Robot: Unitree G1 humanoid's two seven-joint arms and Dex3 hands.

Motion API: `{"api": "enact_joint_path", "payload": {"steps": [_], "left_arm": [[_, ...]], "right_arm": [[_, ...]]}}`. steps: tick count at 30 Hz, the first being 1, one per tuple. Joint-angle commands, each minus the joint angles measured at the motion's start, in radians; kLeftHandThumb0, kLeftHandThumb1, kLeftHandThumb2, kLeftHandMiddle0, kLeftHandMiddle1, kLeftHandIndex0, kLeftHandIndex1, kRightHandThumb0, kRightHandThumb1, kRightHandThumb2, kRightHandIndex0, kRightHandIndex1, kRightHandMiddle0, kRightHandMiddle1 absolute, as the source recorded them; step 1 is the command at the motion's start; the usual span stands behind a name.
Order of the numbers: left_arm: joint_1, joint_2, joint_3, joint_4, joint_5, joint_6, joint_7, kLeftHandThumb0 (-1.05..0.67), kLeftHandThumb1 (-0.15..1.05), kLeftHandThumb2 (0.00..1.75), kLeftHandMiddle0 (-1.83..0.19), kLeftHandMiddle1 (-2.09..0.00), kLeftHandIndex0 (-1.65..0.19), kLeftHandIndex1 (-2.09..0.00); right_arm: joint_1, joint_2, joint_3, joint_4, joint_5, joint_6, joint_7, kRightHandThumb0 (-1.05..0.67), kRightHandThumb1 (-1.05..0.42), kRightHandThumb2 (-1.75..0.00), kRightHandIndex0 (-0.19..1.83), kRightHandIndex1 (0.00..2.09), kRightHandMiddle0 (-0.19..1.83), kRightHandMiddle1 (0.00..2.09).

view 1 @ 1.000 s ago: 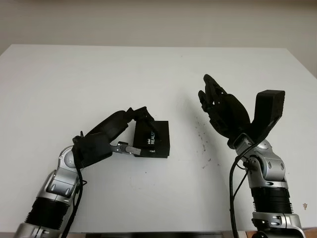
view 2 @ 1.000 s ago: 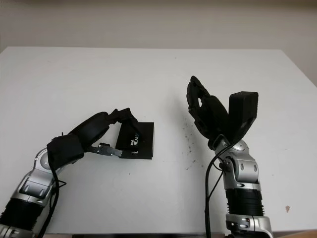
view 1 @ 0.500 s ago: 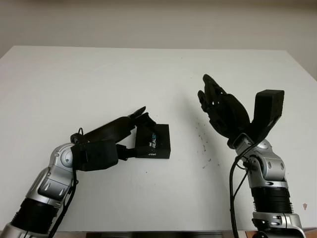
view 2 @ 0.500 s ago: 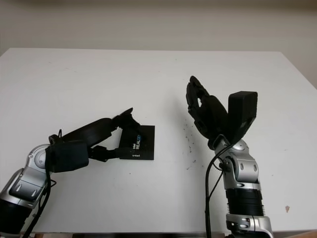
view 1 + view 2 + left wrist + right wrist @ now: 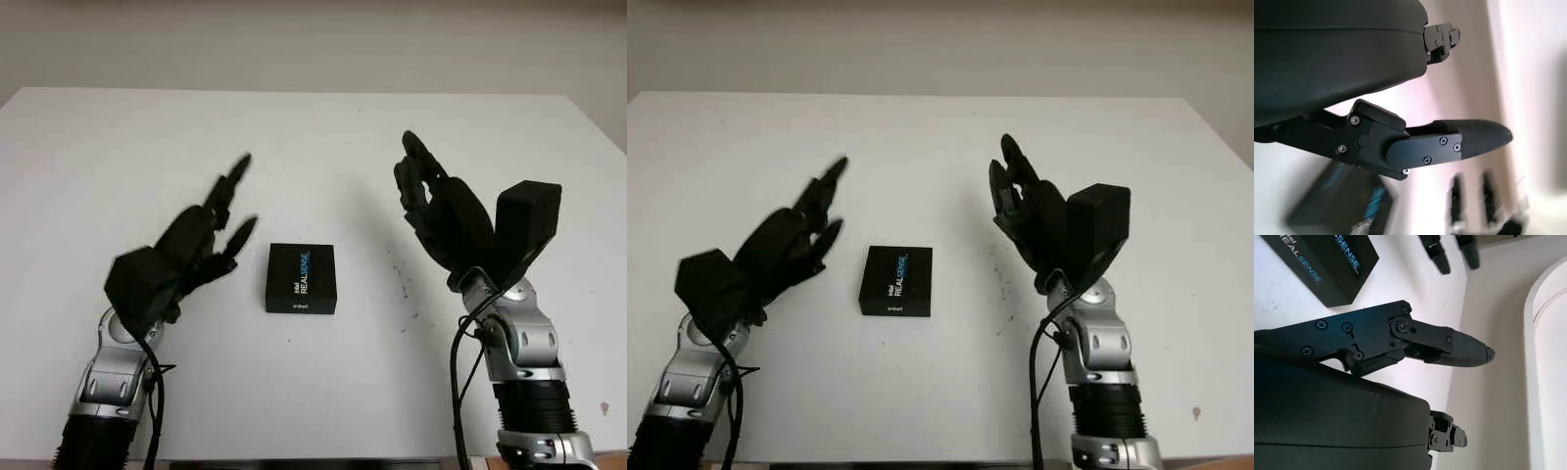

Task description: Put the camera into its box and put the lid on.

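A closed black box (image 5: 301, 278) printed REALSENSE lies flat on the white table (image 5: 313, 137), lid on, between my two hands. It also appears in the right wrist view as the same black box (image 5: 1327, 264) and in the left wrist view as a dark box (image 5: 1337, 205). My left hand (image 5: 211, 230) is raised above the table to the left of the box, open and holding nothing. My right hand (image 5: 431, 201) is raised to the right of the box, open, palm turned toward it. No camera is visible outside the box.
Small dark specks (image 5: 400, 269) mark the table just right of the box. The table's far edge (image 5: 294, 91) meets a plain wall. Bare white surface surrounds the box on every side.
My left hand has let go of the box and lifted up and to the left. The box now lies square and flat. My right hand has barely moved.
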Motion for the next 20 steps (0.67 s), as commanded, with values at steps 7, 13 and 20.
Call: {"api": "enact_joint_path", "payload": {"steps": [7,13,20], "left_arm": [[0.01,-0.044,0.072,0.002,-0.044,-0.091,0.061,-0.74,1.05,0.53,0.19,0.0,0.19,0.0],[0.043,-0.042,0.089,0.014,-0.064,-0.102,0.054,-0.76,1.05,0.54,0.19,0.0,0.19,0.0],[0.1,-0.051,0.092,-0.038,-0.064,-0.097,0.074,-0.77,1.05,0.54,0.19,0.0,0.19,0.0]], "right_arm": [[0.008,0.024,0.019,0.021,-0.012,-0.073,0.01,-0.69,-1.05,-0.67,-0.19,0.0,-0.19,0.0],[0.001,0.025,0.029,0.054,-0.025,-0.105,0.018,-0.69,-1.05,-0.69,-0.19,0.0,-0.19,0.0],[0.026,0.033,0.028,0.031,-0.018,-0.108,0.019,-0.68,-1.05,-0.69,-0.19,0.0,-0.19,0.0]]}}
